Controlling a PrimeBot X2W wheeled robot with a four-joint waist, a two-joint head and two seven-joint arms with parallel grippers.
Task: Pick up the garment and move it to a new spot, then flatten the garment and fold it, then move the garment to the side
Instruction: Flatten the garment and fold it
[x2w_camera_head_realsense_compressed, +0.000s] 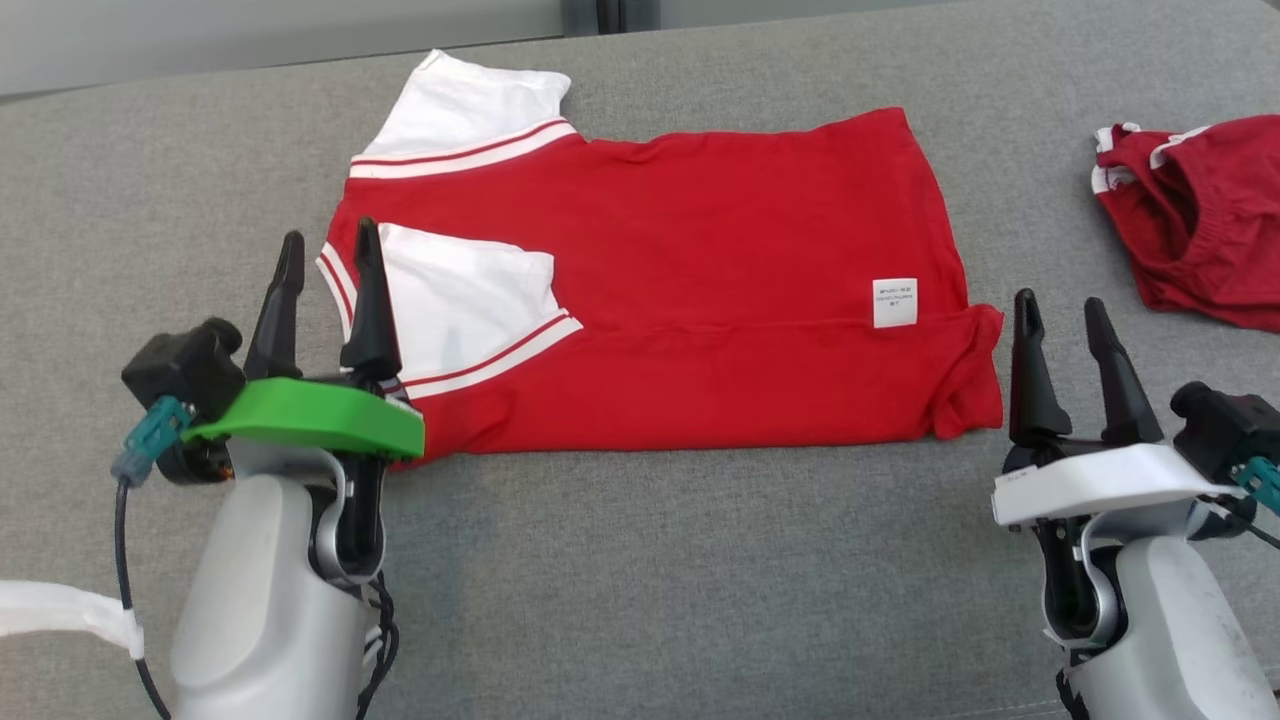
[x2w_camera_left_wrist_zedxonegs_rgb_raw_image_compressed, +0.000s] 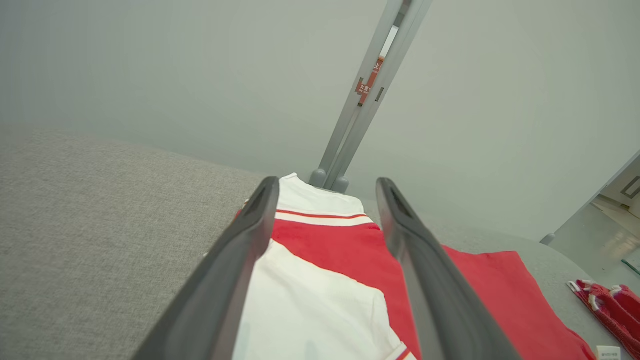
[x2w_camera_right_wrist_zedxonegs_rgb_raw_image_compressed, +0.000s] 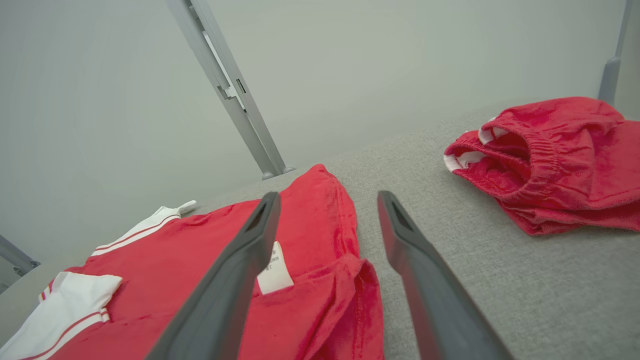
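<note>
Garment (x2w_camera_head_realsense_compressed: 700, 260), a red T-shirt with white, red-striped sleeves, lies spread across the middle of the grey cloth-covered desk (x2w_camera_head_realsense_compressed: 640, 560). Its near long edge is folded up over the body, one sleeve lies on top of the red cloth, and a small white label (x2w_camera_head_realsense_compressed: 894, 302) faces up near the hem. The left gripper (x2w_camera_head_realsense_compressed: 330, 235) stands at the shirt's collar end, its fingers wide apart with nothing between them, above the folded sleeve; contact with the cloth cannot be told. The right gripper (x2w_camera_head_realsense_compressed: 1060, 302) is just beside the rumpled hem corner, likewise wide and empty. Crumpled red shorts (x2w_camera_head_realsense_compressed: 1200, 215) lie well apart on the right.
</note>
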